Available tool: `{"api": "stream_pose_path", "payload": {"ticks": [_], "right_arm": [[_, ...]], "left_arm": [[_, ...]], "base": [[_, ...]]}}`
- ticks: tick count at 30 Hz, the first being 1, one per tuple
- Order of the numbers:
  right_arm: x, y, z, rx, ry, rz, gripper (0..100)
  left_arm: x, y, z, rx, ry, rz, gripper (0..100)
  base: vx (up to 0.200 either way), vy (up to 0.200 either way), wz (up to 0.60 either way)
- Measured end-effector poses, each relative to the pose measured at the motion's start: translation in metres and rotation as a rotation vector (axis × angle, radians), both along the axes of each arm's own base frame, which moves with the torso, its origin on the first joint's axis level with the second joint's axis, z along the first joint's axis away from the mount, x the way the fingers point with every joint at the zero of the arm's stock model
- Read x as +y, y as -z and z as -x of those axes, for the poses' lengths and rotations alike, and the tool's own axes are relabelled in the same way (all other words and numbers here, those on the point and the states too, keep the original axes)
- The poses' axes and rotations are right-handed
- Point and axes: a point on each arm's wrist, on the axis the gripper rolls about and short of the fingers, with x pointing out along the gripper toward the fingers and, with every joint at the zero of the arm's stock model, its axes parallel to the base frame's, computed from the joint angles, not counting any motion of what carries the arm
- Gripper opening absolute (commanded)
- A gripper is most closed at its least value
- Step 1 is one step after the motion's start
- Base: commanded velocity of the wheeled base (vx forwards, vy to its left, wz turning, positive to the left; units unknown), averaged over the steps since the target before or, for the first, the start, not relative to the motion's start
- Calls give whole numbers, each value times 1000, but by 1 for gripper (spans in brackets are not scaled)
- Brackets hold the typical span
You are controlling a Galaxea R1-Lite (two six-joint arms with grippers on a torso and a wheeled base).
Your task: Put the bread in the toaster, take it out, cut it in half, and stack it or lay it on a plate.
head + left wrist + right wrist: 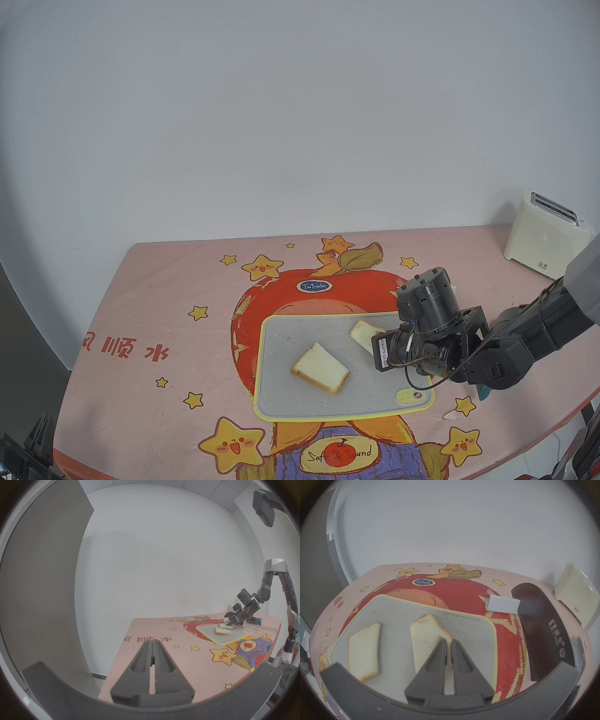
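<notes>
**Fig.** Right pincer (pixel 449 642) lowered onto the cutting board (pixel 393 620), its jaws drawn narrow, almost closed. The tips rest at the near corner of one bread half (pixel 426 636). Whether the crust is nipped between them cannot be told. A low approach at the slice's edge suits a thin, soft piece lying flat, which offers a hold only at its rim.

Just to the pincer's left, nearer the middle of the board, lies the second bread half (pixel 364 650). It is flat and apart from the first, with bare board between them. Two separate halves suggest the cut is done, and the step in hand is judged to be lifting them off for the toaster.

To the pincer's right, off the board on the worktop (pixel 156 300), lies a dark blade (pixel 543 633), apparently the knife, set out of the path to the bread. A small pale block (pixel 503 604) sits at its far end.

Farther out to the right, at the back of the worktop, stands the toaster (pixel 547 234), well apart from the board.

The left pincer (pixel 152 667) hangs off the worktop's left edge, far from the bread, with its jaws together and nothing between them.
</notes>
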Motion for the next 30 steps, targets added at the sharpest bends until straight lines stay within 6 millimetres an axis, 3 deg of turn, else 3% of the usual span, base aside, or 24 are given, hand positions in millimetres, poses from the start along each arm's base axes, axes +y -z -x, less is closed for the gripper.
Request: {"api": "stream_pose_path", "payload": {"ticks": [19, 30], "right_arm": [[-25, -38, 30, -69, -4, -64, 0], [-61, -92, 73, -182, -19, -159, 0]], "left_arm": [[0, 0, 0, 0, 0, 0, 0], [0, 0, 0, 0, -1, 1, 0]], "base": [[0, 0, 0], [0, 0, 0]]}}
